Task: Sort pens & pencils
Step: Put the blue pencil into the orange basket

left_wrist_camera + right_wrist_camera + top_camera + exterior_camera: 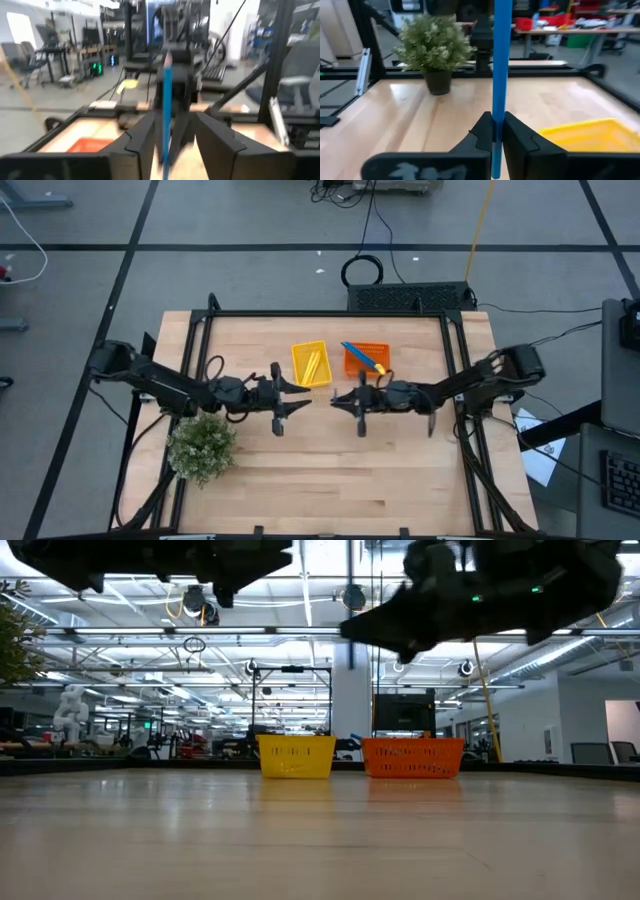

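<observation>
A blue pen [501,60] stands upright in mid-air over the table's middle, with my right gripper [498,120] shut on it. My left gripper [175,120] faces it from the left, open, its fingertips short of the same pen [166,100]. In the high view the two grippers, left [303,395] and right [337,398], face each other across a gap in front of the trays. The yellow tray [311,364] holds yellow pencils [314,366]. The orange tray [366,358] holds other blue pens [358,355]. My right gripper pinches the pen's shaft near its lower end [498,112] between its two fingers. The fingers come in level from the table's right and lie across the pen. The pen stands upright, clear of the table, most of its length above the fingers. My left gripper's open fingers [145,135] are left of the pen and clear of it.
A potted plant [203,445] stands near the table's left front, beside my left arm. The two trays sit side by side toward the far edge, close behind the grippers. Bare wood [330,480] stretches across the near half of the table.
</observation>
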`<state>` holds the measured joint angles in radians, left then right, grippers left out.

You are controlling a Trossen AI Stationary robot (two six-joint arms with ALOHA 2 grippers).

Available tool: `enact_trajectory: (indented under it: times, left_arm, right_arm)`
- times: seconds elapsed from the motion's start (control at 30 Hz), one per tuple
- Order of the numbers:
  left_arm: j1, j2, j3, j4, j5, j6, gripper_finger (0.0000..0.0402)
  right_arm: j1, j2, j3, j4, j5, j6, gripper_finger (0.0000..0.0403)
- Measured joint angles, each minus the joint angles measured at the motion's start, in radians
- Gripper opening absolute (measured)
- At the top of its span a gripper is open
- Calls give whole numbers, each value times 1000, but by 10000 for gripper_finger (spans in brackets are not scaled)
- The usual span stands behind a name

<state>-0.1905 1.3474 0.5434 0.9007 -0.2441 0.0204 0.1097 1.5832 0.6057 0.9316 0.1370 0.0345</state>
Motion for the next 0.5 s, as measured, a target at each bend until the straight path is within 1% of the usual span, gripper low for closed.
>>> enact_trajectory:
  times: [0.1, 0.2, 0.33, 0.4, 0.5]
  left_arm:
    - [-1, -95, 0, -146, -17, -4, 153]
    - [-4, -206, 0, -309, -20, -13, 156]
    - [-13, -320, 0, -504, -38, -27, 156]
    - [-17, -360, 0, -566, -46, -33, 156]
    - [-28, -384, 0, -606, -46, -38, 157]
  right_arm:
    - [0, -109, -94, -2, 31, -18, 10]
    - [0, -209, -191, -11, 92, -20, 10]
    - [0, -344, -304, -28, 179, -9, 10]
    - [0, -401, -346, -46, 206, 10, 10]
    - [0, -464, -385, -60, 210, 33, 10]
